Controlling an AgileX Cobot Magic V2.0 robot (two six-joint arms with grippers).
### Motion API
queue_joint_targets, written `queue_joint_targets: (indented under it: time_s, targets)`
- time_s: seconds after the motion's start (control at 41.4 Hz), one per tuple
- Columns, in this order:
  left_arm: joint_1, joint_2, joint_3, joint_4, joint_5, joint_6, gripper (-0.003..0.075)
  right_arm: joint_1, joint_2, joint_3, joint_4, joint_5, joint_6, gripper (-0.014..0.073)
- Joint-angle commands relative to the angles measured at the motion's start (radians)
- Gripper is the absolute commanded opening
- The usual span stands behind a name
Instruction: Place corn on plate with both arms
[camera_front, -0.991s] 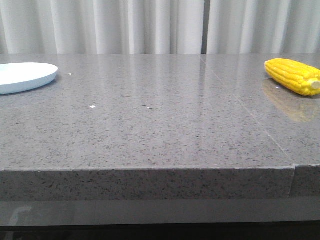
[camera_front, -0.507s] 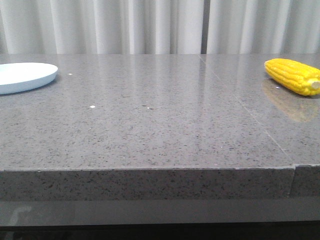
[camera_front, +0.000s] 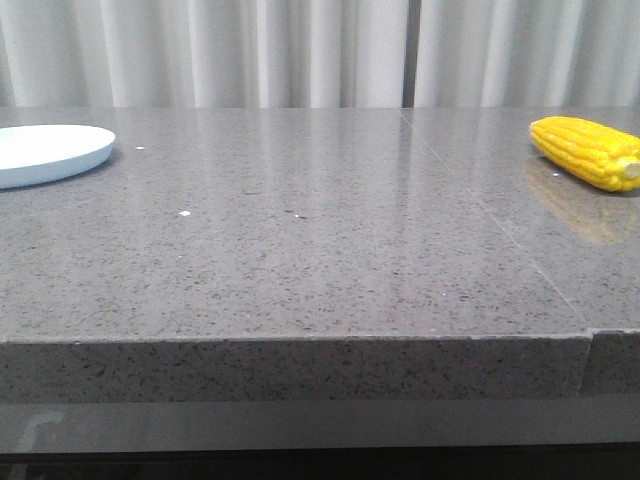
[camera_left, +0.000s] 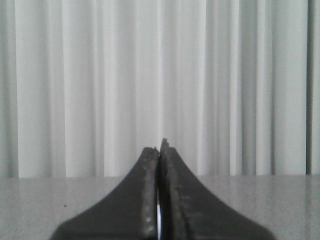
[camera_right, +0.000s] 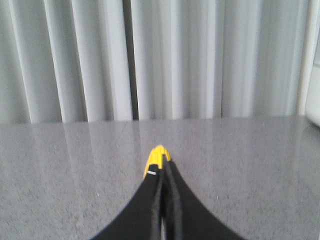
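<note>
The yellow corn (camera_front: 588, 152) lies on the grey table at the far right, its pale stub toward the right edge. The pale bluish-white plate (camera_front: 50, 153) sits at the far left, partly cut off by the frame. Neither gripper shows in the front view. My left gripper (camera_left: 160, 147) is shut and empty, facing the curtains over the table. My right gripper (camera_right: 162, 167) is shut and empty. Only the tapered tip of the corn (camera_right: 157, 152) peeks out beyond its fingertips; the rest of the cob is hidden behind the fingers.
The grey stone table (camera_front: 300, 240) has a seam (camera_front: 500, 230) running back on its right part, and its front edge (camera_front: 300, 340) is near the camera. White curtains (camera_front: 300, 50) hang behind the table.
</note>
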Motion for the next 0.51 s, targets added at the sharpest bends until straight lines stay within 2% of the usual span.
queue_joint_targets:
  time_s: [0.0, 0.29, 0.483]
  targets:
    - [-0.001, 0.074, -0.154, -0.006, 0.039, 0.000, -0.0020, -0.007, 0.074, -0.126, 0.002, -0.018, -0.005, -0.0068]
    - [-0.001, 0.316, -0.477, -0.006, 0.337, 0.000, -0.0020, -0.007, 0.320, -0.398, 0.002, 0.179, -0.005, -0.0068]
    - [-0.001, 0.434, -0.518, -0.006, 0.417, 0.000, -0.0020, -0.007, 0.470, -0.444, 0.002, 0.279, -0.005, -0.0068]
